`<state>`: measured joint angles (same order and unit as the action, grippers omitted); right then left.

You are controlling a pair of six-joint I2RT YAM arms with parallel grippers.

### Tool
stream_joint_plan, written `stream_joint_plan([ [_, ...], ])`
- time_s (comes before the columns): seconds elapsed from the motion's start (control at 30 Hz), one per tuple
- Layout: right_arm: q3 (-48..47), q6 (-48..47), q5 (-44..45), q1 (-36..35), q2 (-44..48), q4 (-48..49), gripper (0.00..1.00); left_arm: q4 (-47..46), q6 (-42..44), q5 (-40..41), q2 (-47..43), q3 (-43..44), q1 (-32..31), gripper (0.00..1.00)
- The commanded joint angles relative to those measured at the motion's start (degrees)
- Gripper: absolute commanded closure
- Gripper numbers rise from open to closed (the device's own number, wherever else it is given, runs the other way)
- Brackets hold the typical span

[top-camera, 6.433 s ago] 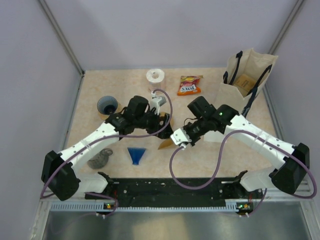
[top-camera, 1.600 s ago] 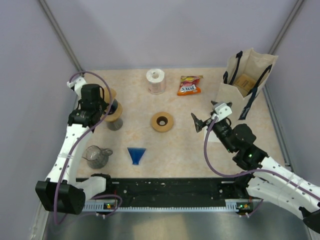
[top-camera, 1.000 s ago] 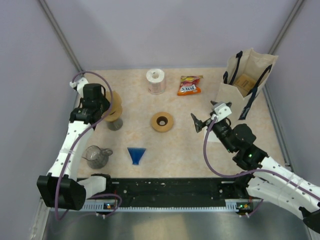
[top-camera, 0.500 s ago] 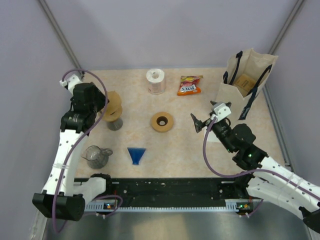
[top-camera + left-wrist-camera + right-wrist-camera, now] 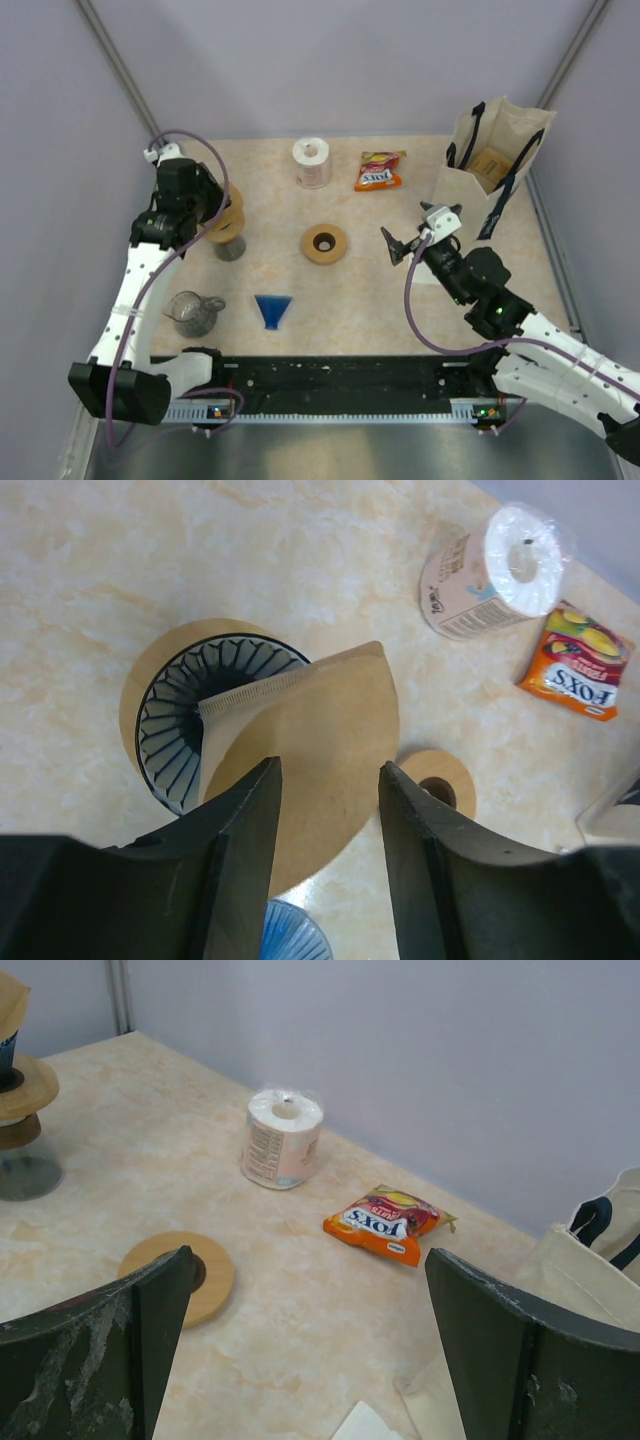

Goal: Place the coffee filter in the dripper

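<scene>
The brown paper coffee filter [image 5: 320, 720] stands in the black ribbed dripper [image 5: 175, 730], its rounded edge leaning out over the right rim. The dripper has a wooden collar and sits on a glass server [image 5: 230, 247] at the table's left. My left gripper [image 5: 330, 780] hovers above the filter [image 5: 230, 210], jaws apart and touching nothing. My right gripper [image 5: 395, 245] is wide open and empty over the right half of the table, far from the dripper.
A wooden ring [image 5: 325, 243] lies mid-table. A blue cone [image 5: 272, 308] and a glass pitcher [image 5: 195, 312] sit near the front left. A wrapped paper roll [image 5: 313, 162] and an orange snack bag [image 5: 380, 170] are at the back, a tote bag [image 5: 490, 160] at the back right.
My left wrist swung left and up from mid-table to above the dripper. The filter is now in the dripper. The right arm has moved right and up.
</scene>
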<state>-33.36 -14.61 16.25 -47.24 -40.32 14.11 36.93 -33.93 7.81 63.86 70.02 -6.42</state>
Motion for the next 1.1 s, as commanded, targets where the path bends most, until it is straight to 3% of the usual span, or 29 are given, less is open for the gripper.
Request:
stream_joint_plan([
  [0.0, -0.2, -0.2, -0.2, -0.7, 0.0, 1.8, 0.01, -0.5, 1.2, 4.0, 3.2, 3.6, -0.2, 0.53],
  [0.33, -0.1, -0.4, 0.2, -0.7, -0.2, 1.7, 0.01, 1.5, 2.1, 9.8, 8.5, 4.9, -0.1, 0.55],
  [1.07, 0.1, -0.9, 0.5, -0.7, -0.6, 1.9, 0.01, 4.8, 2.7, 7.5, 9.7, 4.5, -0.2, 0.59],
])
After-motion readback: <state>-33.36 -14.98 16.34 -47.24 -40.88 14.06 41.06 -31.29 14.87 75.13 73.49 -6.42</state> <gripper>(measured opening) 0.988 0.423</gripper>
